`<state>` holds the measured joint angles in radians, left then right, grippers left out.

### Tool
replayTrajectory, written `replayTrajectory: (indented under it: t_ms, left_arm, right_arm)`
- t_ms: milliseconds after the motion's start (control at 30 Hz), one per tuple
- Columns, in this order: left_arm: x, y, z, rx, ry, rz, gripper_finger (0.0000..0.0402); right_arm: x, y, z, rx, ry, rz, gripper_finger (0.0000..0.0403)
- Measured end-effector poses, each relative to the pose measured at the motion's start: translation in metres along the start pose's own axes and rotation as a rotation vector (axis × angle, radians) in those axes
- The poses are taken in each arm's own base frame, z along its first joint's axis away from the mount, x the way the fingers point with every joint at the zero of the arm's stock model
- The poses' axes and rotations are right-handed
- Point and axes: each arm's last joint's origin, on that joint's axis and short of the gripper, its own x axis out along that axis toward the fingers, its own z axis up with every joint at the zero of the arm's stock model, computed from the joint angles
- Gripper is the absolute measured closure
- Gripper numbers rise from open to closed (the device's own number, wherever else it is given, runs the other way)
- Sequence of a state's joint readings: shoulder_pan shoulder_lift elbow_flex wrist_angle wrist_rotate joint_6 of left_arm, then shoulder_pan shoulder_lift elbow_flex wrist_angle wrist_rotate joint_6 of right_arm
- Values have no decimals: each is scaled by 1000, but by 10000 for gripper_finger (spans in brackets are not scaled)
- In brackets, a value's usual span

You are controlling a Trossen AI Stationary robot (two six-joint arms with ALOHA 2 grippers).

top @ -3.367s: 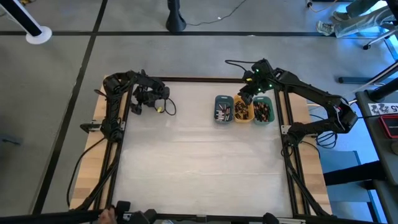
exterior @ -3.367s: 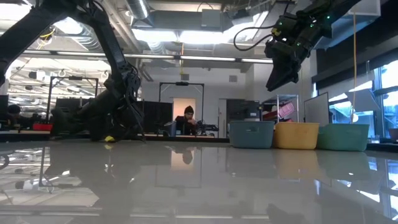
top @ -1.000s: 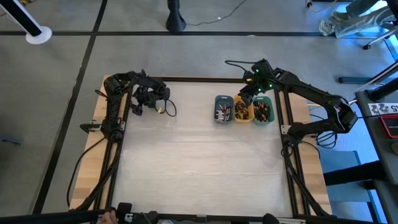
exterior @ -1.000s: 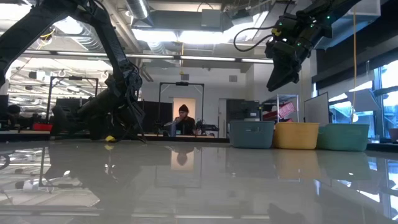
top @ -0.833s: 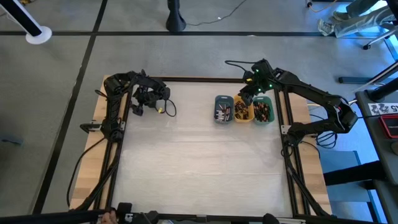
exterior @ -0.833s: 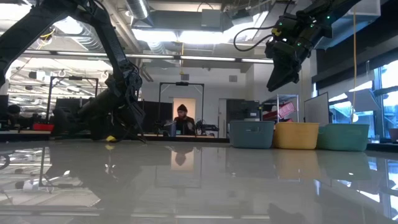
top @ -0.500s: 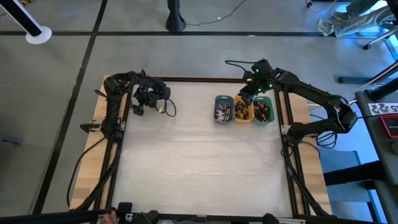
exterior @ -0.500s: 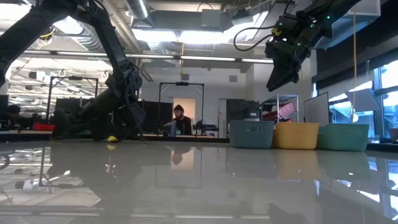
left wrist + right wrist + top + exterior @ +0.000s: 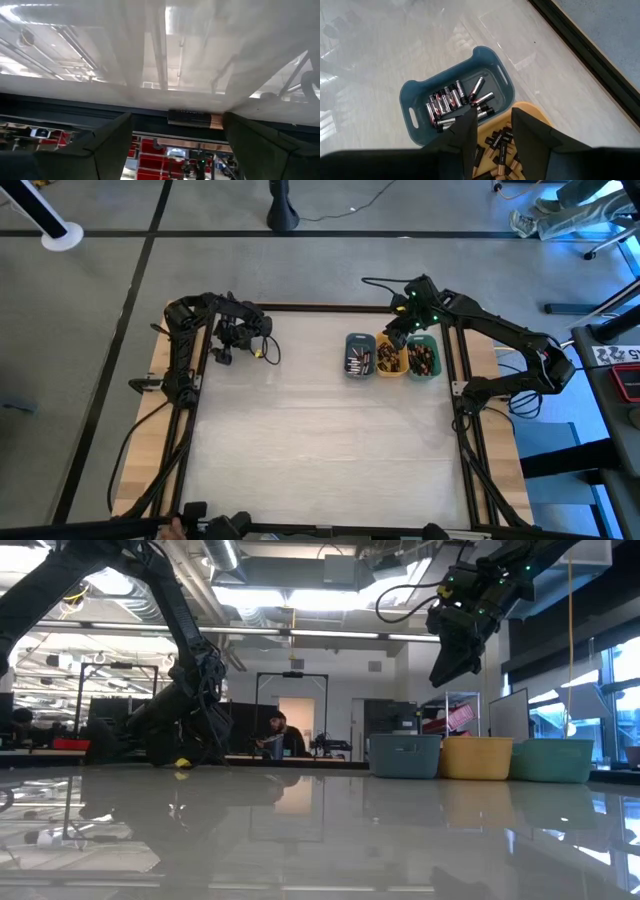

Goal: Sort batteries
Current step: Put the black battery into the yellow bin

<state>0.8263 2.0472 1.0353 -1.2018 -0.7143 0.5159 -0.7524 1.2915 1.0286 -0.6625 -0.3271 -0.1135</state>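
Note:
One dark battery with a copper end (image 9: 195,119) lies on the white table at its far left edge, against the black frame. My left gripper (image 9: 177,116) (image 9: 245,332) is low there and open wide, with a finger on either side of the battery. Several batteries lie in the slate-blue tray (image 9: 455,97) (image 9: 360,356), the orange tray (image 9: 496,144) (image 9: 389,358) and the green tray (image 9: 422,358). My right gripper (image 9: 494,117) (image 9: 447,668) hangs high over the orange tray. Its fingers stand a little apart and nothing shows between them. My left gripper has one finger (image 9: 250,140) right beside the battery's copper end (image 9: 217,120). I cannot tell whether they touch. The battery lies flat on the table, across the gap between the fingers.
The three trays stand side by side at the far right of the table (image 9: 320,440). A small yellow thing (image 9: 258,352) lies by the left gripper. A black frame (image 9: 300,307) runs along the table's far edge. A person (image 9: 272,737) is in the room beyond.
My left gripper has rolled a little at the wrist and stayed at the far left edge. In the room behind the table the person has walked toward the left.

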Motion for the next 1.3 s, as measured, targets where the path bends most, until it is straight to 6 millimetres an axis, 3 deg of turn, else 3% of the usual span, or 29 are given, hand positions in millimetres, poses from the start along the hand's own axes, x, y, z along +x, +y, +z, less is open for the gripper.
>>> replayTrajectory:
  t_ms: [567, 1300]
  left_arm:
    - [1, 0, -1, 112, 8, -13, 100]
    - [2, 0, -1, 94, 9, -14, 100]
  right_arm:
    - [0, 0, 0, 10, 0, 0, 281]
    - [0, 0, 0, 11, -2, 0, 281]
